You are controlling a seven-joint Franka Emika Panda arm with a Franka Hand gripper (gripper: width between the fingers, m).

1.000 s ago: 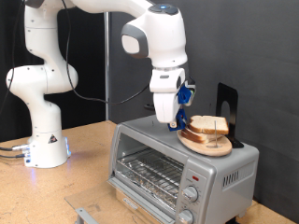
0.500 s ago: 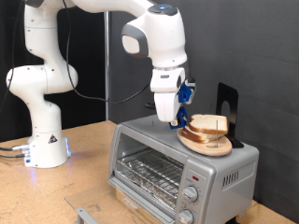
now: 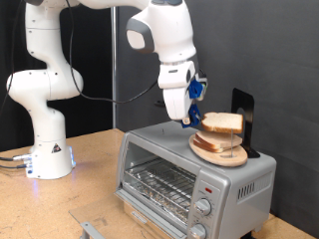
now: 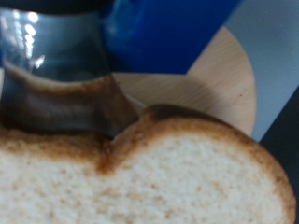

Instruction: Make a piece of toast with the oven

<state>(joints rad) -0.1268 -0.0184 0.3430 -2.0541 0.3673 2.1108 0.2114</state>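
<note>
End effector [image 3: 192, 118] hangs above the oven's [image 3: 189, 171] top, toward the exterior view's right, clenched on one edge of the toast [image 3: 222, 122]. That slice is lifted clear of the bread stack [image 3: 216, 147] lying on the round wooden plate [image 3: 235, 159], and it sits roughly level, its free edge pointing toward the exterior view's right. A blue part of the hand [image 3: 197, 90] shows just above the grip.

Seen from the wrist, the toast [image 4: 140, 177] fills the near part of the picture, pale crumb with a tan crust, and the plate [image 4: 229, 79] lies beyond it. A dark finger [image 4: 56, 93] presses against the crust; blue plastic [image 4: 159, 33] sits behind it.

The oven stands on the wooden bench [image 3: 90, 189], door open, its wire rack [image 3: 159, 184] visible through the open front. Two round knobs [image 3: 204, 208] sit one above the other at the front's right, with a small red light [image 3: 207, 187] over them. A black upright stand [image 3: 242, 118] rises behind the plate on the oven top. The arm's white base [image 3: 45, 149] stands on the bench at the exterior view's left, and the oven door's metal handle shows at the picture's near edge.
</note>
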